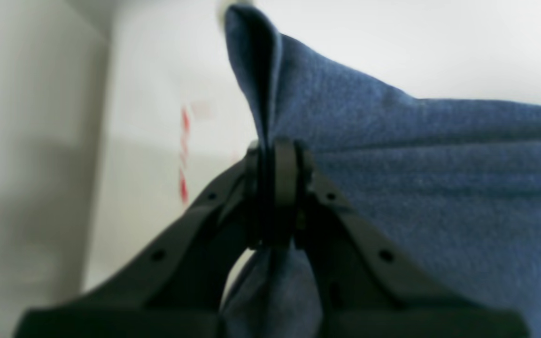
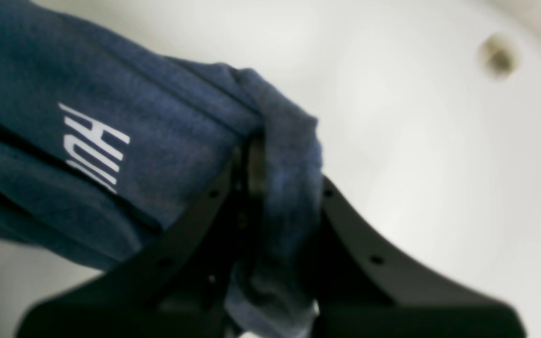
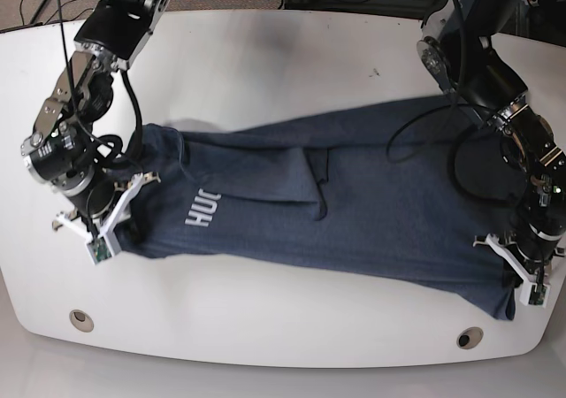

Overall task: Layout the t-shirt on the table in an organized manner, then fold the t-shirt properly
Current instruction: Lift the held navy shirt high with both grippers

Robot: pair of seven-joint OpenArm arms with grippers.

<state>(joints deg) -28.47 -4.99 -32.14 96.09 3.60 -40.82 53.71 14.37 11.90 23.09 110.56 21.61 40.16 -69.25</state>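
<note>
You have a big white shiny table [image 3: 265,57] with rounded edges, and it fills most of the base view. Held up above it by your two grippers is a dark blue soft cloth t-shirt [image 3: 354,203], pulled out long from the left side to the right side, across the middle of the table. The shirt is not flat; it has folds and a bunched ridge near its middle, and white letters [image 3: 202,213] show on its left part. Your two black robot arms reach in from the far corners. Your right gripper [image 2: 270,155], at the left of the base view, is squeezed tight on a bunched edge of the shirt, and cloth wraps over one of its black fingers [image 2: 251,164]. Your left gripper [image 1: 277,173], at the right of the base view, is also pinched closed on a thin fold of the shirt, with cloth sticking up above it and hanging out below it. Two small round holes sit near the close edge of the table, one on the left [image 3: 80,319] and one on the right [image 3: 469,337]. A small red mark [image 1: 184,155] shows on the table in the left wrist view, blurry, just left of the gripper.
</note>
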